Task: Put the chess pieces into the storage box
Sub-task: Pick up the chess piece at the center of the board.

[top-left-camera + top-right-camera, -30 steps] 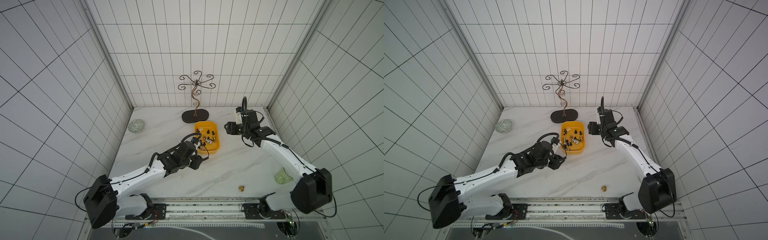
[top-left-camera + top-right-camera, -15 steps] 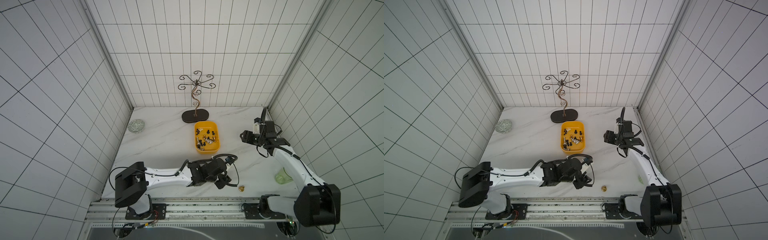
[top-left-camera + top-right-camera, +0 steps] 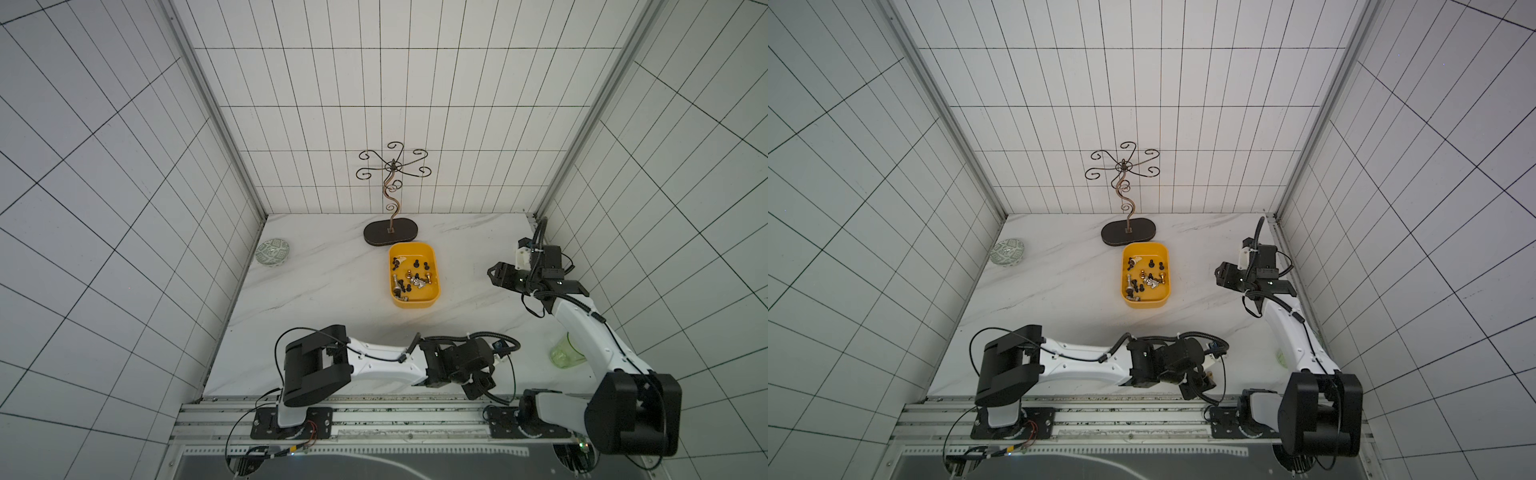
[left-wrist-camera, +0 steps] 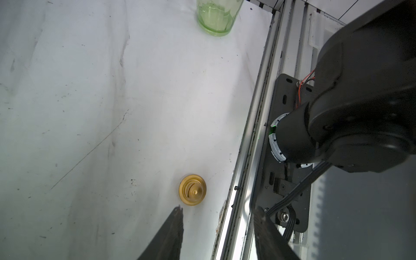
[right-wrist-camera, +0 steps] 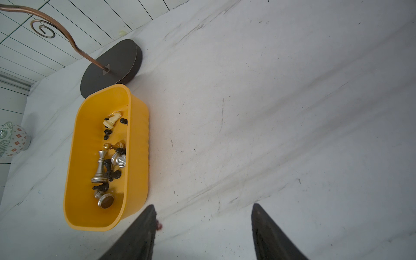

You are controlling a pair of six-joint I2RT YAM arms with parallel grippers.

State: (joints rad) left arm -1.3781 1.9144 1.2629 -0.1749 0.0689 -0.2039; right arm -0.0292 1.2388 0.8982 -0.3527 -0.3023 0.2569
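Left gripper (image 4: 218,208) first: its jaws stand moderately apart and hold nothing. One brass-gold piece (image 4: 192,189) stands upright on the surface (image 4: 90,112) just beyond the tip of one finger (image 4: 173,229), close to it but not between the two and not touching. The opposite finger hangs over the metal rail (image 4: 249,157) at the front edge of the surface. A green glass (image 4: 216,18) stands farther along the same edge, well apart from the piece.

My right gripper (image 5: 203,205) is also open and empty, over bare surface. The storage box (image 5: 137,157) lies off to one side of it, its near rounded corner close to one fingertip (image 5: 151,211), apart from it. Inside the box lie the other chess pieces (image 5: 108,171): black ones, silver ones, a gold one and a cream one (image 5: 111,120), jumbled along its length. In both top views the box (image 3: 413,304) (image 3: 1144,304) sits just in front of the dark stand base (image 3: 390,232), well away from my left gripper (image 3: 482,384).
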